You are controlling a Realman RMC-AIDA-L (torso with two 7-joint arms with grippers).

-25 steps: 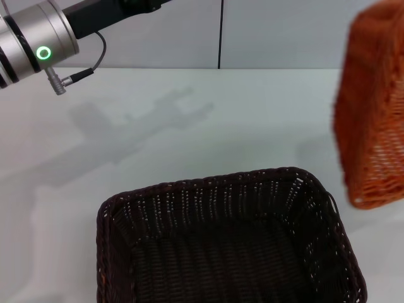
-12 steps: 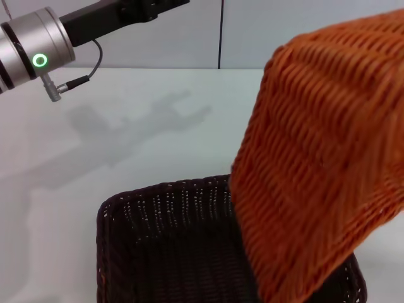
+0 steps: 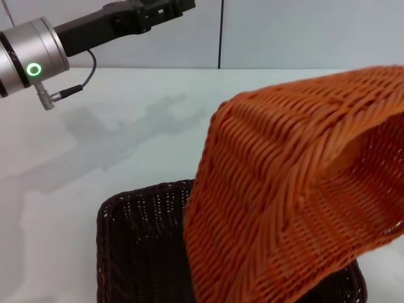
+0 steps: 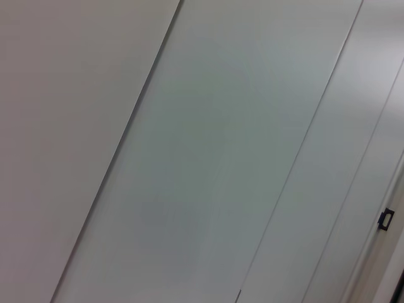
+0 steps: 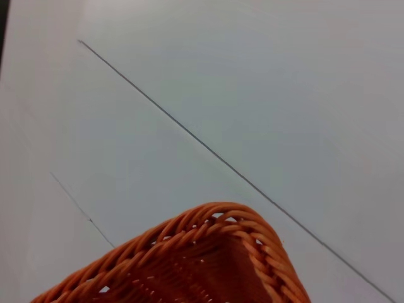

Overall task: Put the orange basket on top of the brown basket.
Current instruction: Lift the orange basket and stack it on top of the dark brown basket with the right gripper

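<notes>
The orange basket [image 3: 297, 189] hangs in the air, tilted steeply, its underside towards me and its open side to the right. It covers the right and middle of the brown basket [image 3: 136, 233], which stands on the white table at the front. Whether the two touch I cannot tell. The orange basket comes in from my right arm's side and is carried there. The right gripper itself is hidden, and the right wrist view shows only a corner of the basket's braided rim [image 5: 214, 252]. My left gripper [image 3: 158, 9] is raised high at the back left, far from both baskets.
The white table [image 3: 126, 132] stretches behind and to the left of the brown basket, up to a pale wall with a dark vertical seam [image 3: 221, 35]. The left wrist view shows only wall panels.
The orange basket has swung in from the far right and tipped over the brown basket, hiding most of it. The left arm has drifted slightly down and to the left.
</notes>
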